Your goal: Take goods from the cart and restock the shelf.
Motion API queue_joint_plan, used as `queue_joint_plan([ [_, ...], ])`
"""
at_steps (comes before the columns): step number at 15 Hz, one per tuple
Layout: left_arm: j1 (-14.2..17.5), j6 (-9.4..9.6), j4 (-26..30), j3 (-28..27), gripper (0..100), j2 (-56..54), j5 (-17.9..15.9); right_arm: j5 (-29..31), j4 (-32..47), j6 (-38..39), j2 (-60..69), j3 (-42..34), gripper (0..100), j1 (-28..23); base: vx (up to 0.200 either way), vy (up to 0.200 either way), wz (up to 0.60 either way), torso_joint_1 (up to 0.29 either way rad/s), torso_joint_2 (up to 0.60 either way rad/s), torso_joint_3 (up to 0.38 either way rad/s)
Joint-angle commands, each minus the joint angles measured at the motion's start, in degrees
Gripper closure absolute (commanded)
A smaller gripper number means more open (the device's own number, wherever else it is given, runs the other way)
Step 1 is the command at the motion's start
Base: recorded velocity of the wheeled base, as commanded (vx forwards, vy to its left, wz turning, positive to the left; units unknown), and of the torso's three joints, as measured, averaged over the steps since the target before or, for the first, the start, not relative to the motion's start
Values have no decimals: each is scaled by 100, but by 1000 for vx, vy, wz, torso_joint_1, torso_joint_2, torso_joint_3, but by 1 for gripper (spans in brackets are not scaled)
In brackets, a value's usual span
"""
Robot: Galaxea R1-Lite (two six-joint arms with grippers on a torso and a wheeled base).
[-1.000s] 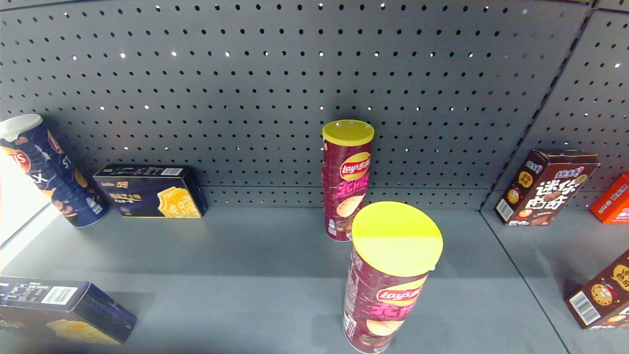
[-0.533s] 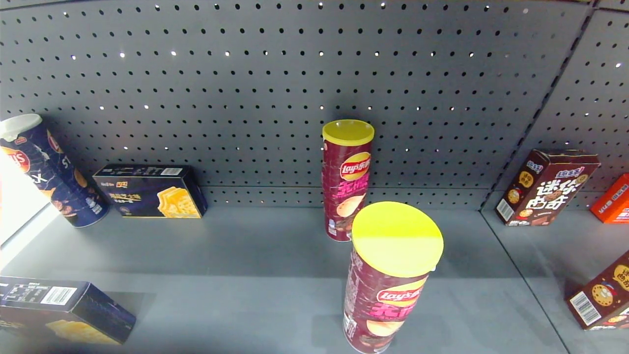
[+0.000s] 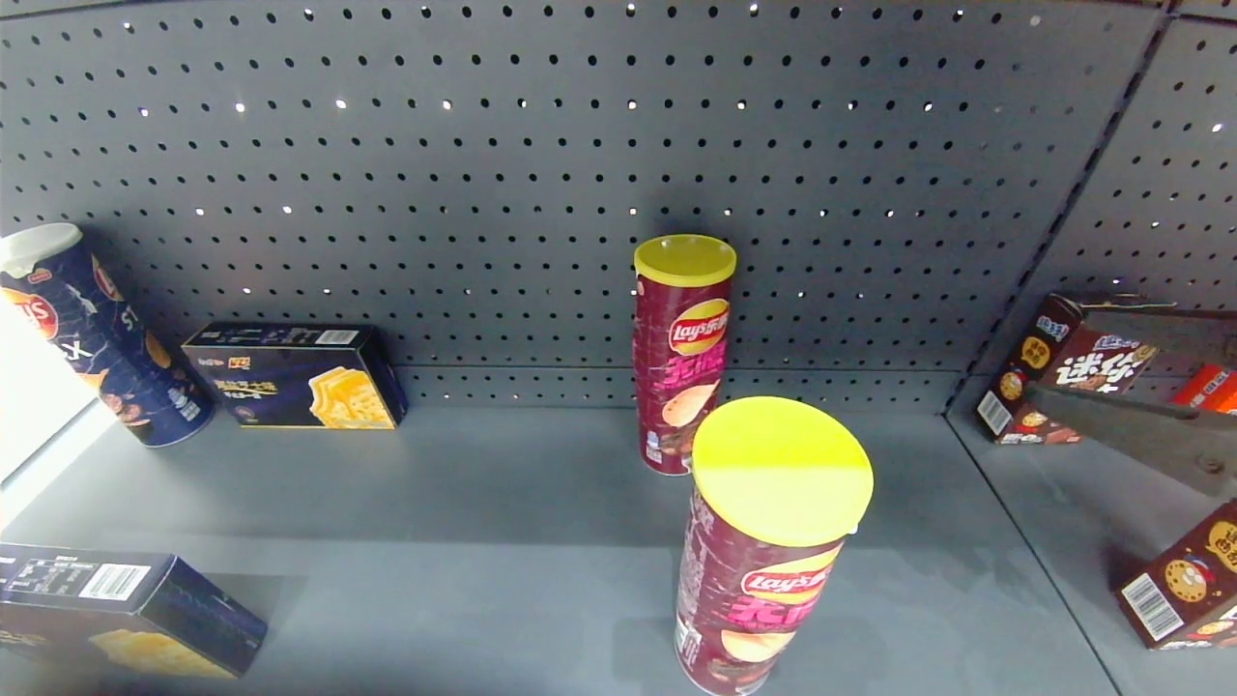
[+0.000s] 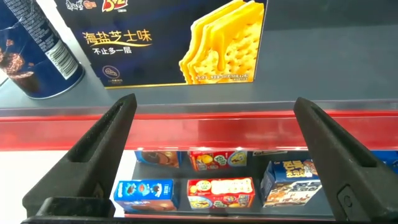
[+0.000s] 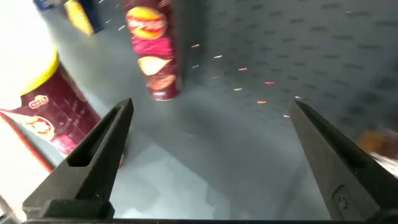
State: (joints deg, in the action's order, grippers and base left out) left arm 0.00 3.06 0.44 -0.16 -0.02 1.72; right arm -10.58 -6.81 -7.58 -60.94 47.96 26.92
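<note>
I see R gripper (image 3: 1058, 356) fingers apart, empty, at grey metal shelf (image 3: 483, 503) right side; front tall maroon yellow-lidded chip can (image 3: 763, 580) upright to its left, R arm nearer. L gripper (image 4: 214, 101) apart, empty.

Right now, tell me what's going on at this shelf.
Restocking is underway. A back chip can and a front chip can stand upright on the shelf. Neither gripper holds anything: the right gripper is open by the brown cookie box, and the left gripper is open facing a red shelf edge.
</note>
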Motion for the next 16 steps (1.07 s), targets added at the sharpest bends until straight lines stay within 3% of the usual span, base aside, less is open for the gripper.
queue_joint_plan([
  [1, 0, 2, 0, -2, 0, 11, 4, 3, -13, -6, -489, 73, 0, 226, 0, 0, 0, 0, 0, 0],
  [3, 0, 2, 9, -2, 0, 11, -5, 30, -4, -314, -788, -76, 0, 323, 0, 0, 0, 0, 0, 0],
  [16, 0, 2, 9, -2, 0, 11, -5, 179, 22, -323, -1394, -630, 0, 1026, 0, 0, 0, 0, 0, 0],
])
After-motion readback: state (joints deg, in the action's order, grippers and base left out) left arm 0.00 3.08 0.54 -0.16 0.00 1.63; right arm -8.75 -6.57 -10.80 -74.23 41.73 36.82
